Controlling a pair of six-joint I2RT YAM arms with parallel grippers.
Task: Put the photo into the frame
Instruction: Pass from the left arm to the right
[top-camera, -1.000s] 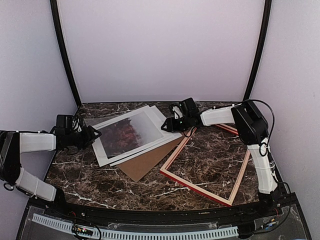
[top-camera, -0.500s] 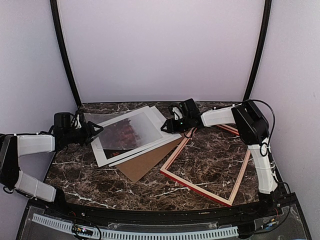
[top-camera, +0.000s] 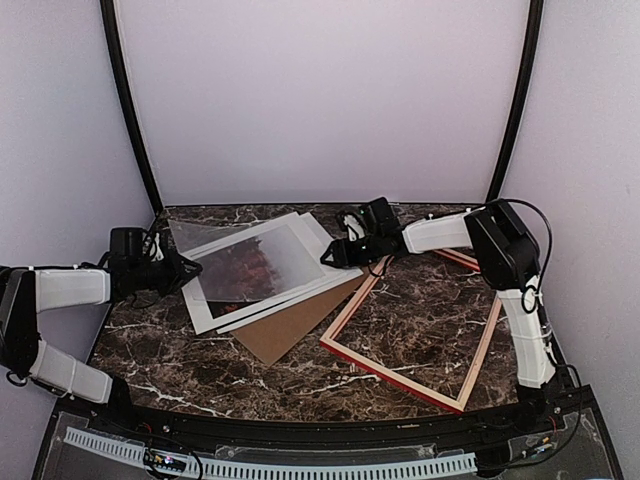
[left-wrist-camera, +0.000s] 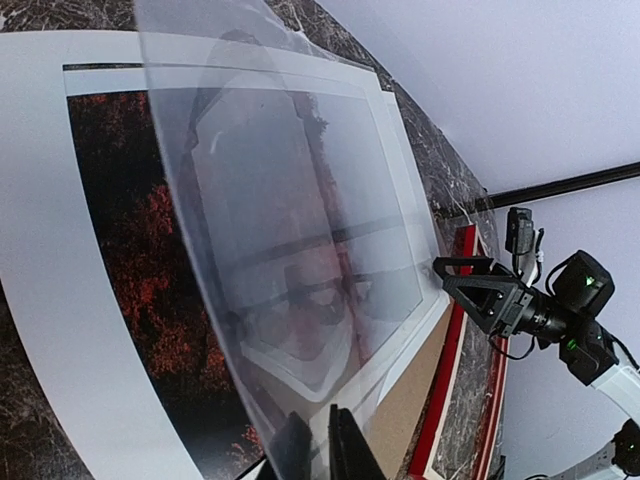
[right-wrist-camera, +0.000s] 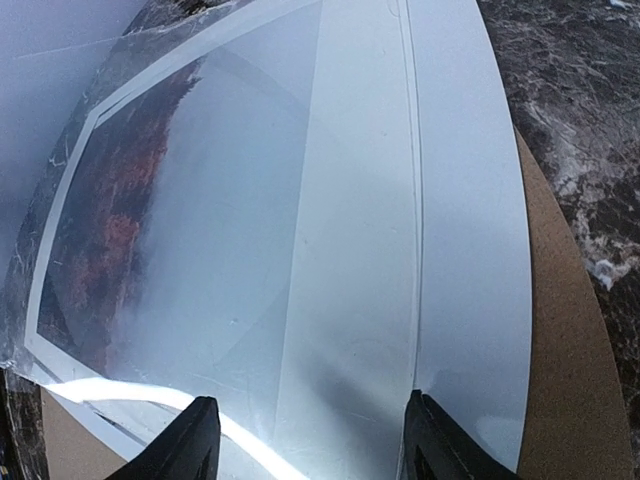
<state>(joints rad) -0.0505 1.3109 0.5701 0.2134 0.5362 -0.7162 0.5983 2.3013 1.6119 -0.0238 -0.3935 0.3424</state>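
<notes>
Left gripper, at the photo's 9 o'clock, pinches the clear sheet tilted above it; right gripper gapes wide at 3 o'clock; frame lies at 4 o'clock.

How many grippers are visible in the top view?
2: the left gripper pinches the clear sheet at the left; the right gripper is open at the photo's right edge.

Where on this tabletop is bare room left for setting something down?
Bare marble lies along the near left of the dark marble table, in front of the brown backing board, and inside the thin red-faced wooden frame. It is crowded far centre, where the red-tree photo print, stacked sheets, left tool and right tool meet.
</notes>
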